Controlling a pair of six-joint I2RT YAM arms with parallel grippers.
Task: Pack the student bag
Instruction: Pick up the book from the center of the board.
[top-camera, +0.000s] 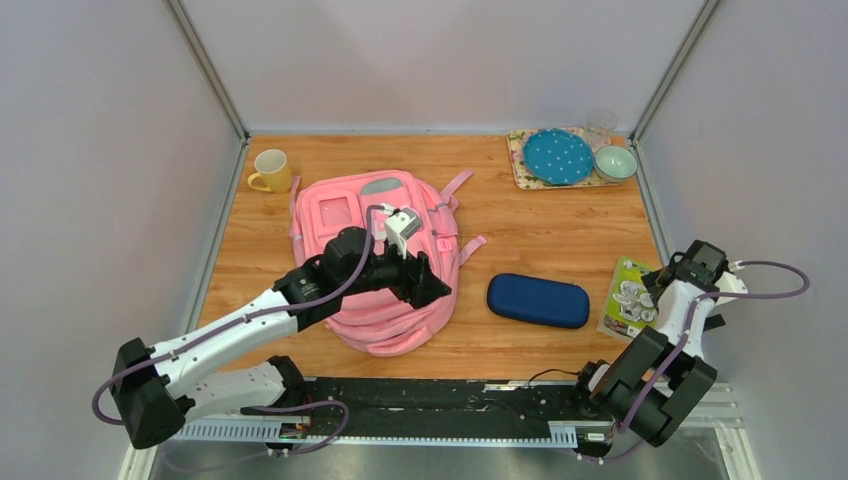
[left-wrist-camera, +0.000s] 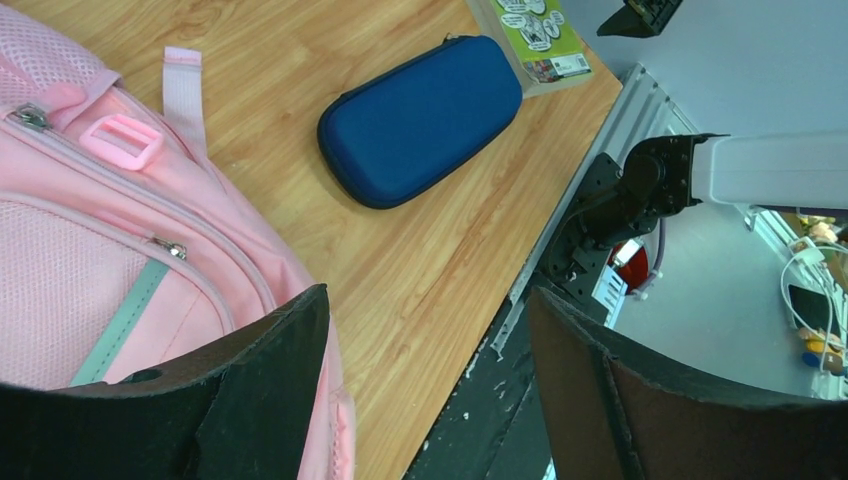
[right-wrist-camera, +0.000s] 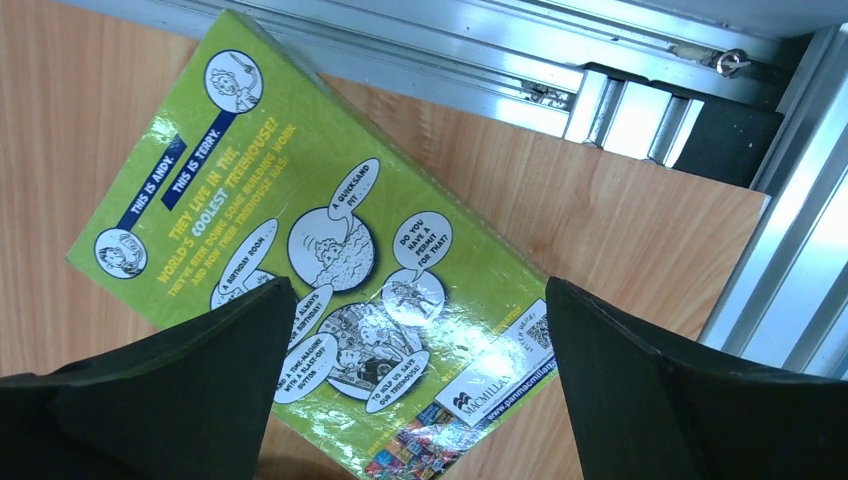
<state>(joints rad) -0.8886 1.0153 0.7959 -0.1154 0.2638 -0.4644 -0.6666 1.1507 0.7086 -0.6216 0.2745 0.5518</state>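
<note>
Two arms share a wooden desk where a pink bag lies flat, left of centre in the overhead frame, its straps trailing toward the upper right. The left fingers hang spread wide over the bag's lower right edge, holding nothing. The left wrist view shows one finger above the pink fabric and the other over the desk's near rim. Whether they touch the bag cannot be told. A closed navy pouch lies just right of the bag, apart from it. At the far right of the frame, the right fingers are also wide apart and empty, above a green book lying flat by the desk's right edge. A yellow mug stands upright at the upper left, near the bag's top. At the upper right, a tray carries a blue plate and a bowl, with a clear glass at its far edge.
</note>
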